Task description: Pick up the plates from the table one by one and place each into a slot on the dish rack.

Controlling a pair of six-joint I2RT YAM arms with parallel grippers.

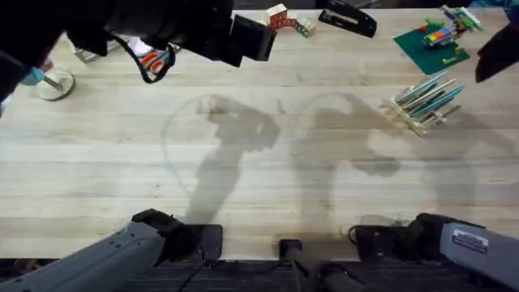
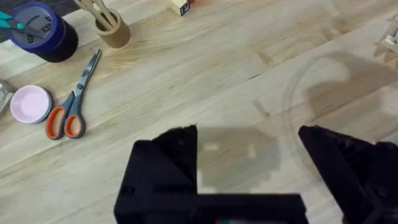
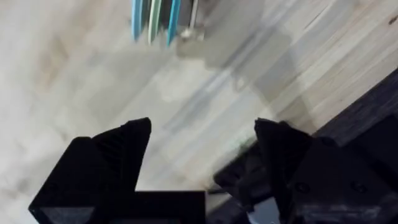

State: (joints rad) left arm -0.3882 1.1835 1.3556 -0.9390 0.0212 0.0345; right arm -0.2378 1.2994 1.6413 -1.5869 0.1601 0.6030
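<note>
The dish rack stands at the far right of the table. Plates stand on edge between its pegs, showing as thin light-blue and pale edges. In the right wrist view the same plate edges sit beyond my right gripper, which is open and holds nothing, well clear of them. My left gripper is open too, with bare wood under it. The left arm hangs dark and large at the far left of the table.
Orange-handled scissors, a small pink dish, a dark blue cup and a wooden cup of utensils lie at the far left. A green baseplate with bricks sits behind the rack. A black stapler lies at the far edge.
</note>
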